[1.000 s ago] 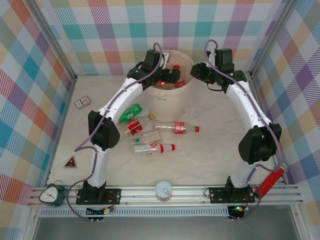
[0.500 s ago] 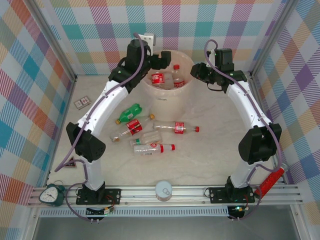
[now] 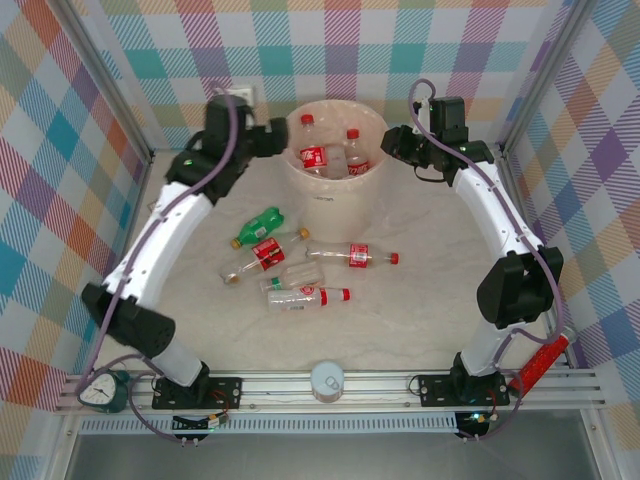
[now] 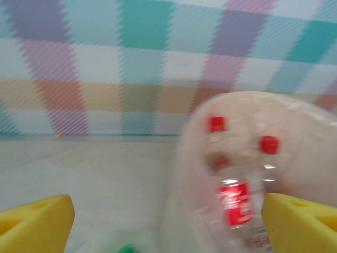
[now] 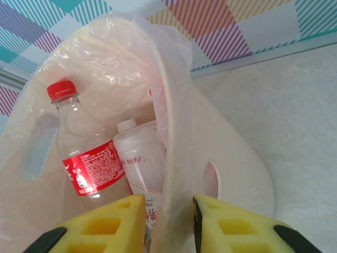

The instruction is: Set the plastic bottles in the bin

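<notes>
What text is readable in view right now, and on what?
"Coke": red label of the red-capped bottle in the bin.
Fine print beneath it: too small to read.
Red marks on the white-capped bottle: partly hidden, unreadable.
Labels on the loose bottles on the table: too small.

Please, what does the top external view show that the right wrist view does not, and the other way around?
Top external view: several loose bottles lying on the table, among them the green bottle, plus the white-lidded jar and the alarm clock at the near edge.
Right wrist view: the right pincer part open at the wall of the bin, the clear liner bag and a handle hole.
Both: the bin and a red-capped bottle standing inside it.
</notes>
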{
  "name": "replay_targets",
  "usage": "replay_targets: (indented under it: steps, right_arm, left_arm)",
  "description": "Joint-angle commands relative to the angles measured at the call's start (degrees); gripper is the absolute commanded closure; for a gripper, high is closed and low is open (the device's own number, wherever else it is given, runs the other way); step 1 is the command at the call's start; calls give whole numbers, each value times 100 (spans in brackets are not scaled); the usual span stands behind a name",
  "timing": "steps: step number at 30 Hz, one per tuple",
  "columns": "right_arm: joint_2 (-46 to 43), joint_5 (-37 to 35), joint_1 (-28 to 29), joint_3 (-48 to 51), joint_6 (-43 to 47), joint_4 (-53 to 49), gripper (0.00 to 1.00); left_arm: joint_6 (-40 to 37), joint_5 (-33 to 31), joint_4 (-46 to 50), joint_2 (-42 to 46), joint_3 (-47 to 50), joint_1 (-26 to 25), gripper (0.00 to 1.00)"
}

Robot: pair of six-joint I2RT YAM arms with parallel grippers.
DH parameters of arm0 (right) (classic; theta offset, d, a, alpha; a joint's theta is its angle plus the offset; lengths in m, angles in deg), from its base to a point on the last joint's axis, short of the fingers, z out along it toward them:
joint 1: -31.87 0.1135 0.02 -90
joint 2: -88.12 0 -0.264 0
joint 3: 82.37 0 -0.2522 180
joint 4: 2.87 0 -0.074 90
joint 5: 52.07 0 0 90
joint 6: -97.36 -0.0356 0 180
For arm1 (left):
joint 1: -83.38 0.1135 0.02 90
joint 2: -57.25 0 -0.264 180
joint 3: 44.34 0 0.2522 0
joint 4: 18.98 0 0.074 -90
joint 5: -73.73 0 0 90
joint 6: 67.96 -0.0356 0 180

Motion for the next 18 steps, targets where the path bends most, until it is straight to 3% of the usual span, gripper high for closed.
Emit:
replay_targets:
  steps: [1, 6, 9, 13, 18]
  right_arm:
    - [122, -2, -18, -116, 210, -218, 70]
    - [87, -37, -12, -131, 285, -289, 70]
    - [68, -59, -19, -120, 318, -320, 70]
    - [94, -61, -18, -109, 338, -329, 70]
    - [131, -19, -20, -44, 333, -338, 70]
  left_arm:
    - [402, 384, 608, 534, 726, 673, 9]
    - [179, 723, 999, 651, 1703, 1357, 9]
    - [-134, 956, 1110, 278, 1933, 1433, 9]
    - [-473, 1719, 1132, -396, 1938, 1424, 6]
    - [-696, 2093, 682, -1008, 2076, 1411, 3]
